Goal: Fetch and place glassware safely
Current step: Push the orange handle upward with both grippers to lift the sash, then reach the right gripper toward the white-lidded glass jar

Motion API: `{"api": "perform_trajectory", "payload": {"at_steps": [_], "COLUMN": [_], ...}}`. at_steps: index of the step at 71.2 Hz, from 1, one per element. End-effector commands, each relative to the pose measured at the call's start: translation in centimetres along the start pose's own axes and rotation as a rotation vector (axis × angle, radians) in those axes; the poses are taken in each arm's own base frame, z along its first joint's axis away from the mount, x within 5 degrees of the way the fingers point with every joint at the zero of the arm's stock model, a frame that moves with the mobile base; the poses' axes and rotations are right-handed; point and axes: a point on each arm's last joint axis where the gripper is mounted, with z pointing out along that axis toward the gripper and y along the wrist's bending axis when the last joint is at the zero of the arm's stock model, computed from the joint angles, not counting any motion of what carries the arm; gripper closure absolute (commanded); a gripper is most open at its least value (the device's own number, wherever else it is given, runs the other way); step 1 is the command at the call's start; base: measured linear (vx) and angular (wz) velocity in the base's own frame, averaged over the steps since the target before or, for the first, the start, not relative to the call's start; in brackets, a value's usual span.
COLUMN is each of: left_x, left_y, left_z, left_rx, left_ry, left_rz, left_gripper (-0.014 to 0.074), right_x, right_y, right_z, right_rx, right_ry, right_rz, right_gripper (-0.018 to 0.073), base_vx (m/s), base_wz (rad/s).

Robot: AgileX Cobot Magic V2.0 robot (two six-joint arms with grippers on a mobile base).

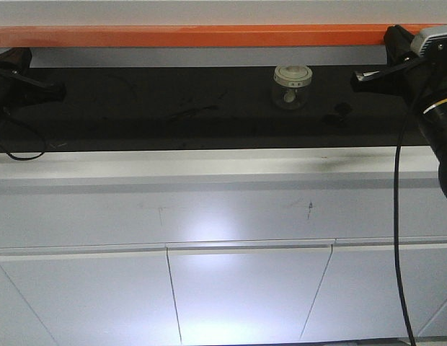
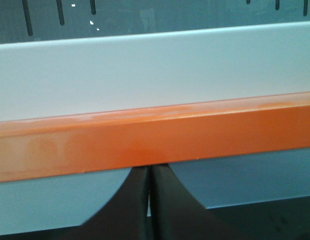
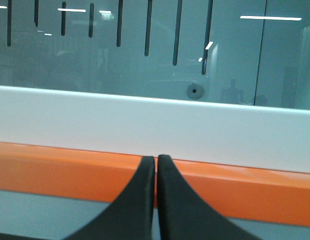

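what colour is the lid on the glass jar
Cream-white lid, best seen in the exterior front-facing view.

Black counter [image 1: 173,108], orange rail [image 1: 195,34] above; white cabinet doors [image 1: 245,295] below, glare.

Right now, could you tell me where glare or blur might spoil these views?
Front view: a bright glare patch on the white cabinet front; the jar stands clear on the dark counter. Left wrist view: soft sheen on the orange bar. Right wrist view: bright light reflections streak the glass panel.
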Motion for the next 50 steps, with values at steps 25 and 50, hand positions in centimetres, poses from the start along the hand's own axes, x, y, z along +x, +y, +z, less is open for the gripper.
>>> {"api": "perform_trajectory", "payload": {"at_steps": [25, 50], "left_x": [-9.9, -11.7], "left_y": [0.4, 0.5], "left_z": [-0.8, -1.4], "left_rx": [-0.01, -0.014], "left_ry": [-0.359, -0.361], "left_rz": [0.01, 0.012], "left_gripper": [0.0603, 0.0603], "right_x": [-5.7, -6.2], "right_y": [-0.2, -0.3], "right_z": [-0.7, -1.0], "right_rx": [-0.018, -0.016], "right_ry": [-0.183, -0.175], "right_rz": [-0.044, -0.048], "right_gripper": [0.056, 0.056], "base_vx": [0.0, 0.0], "base_wz": [0.0, 0.0]}}
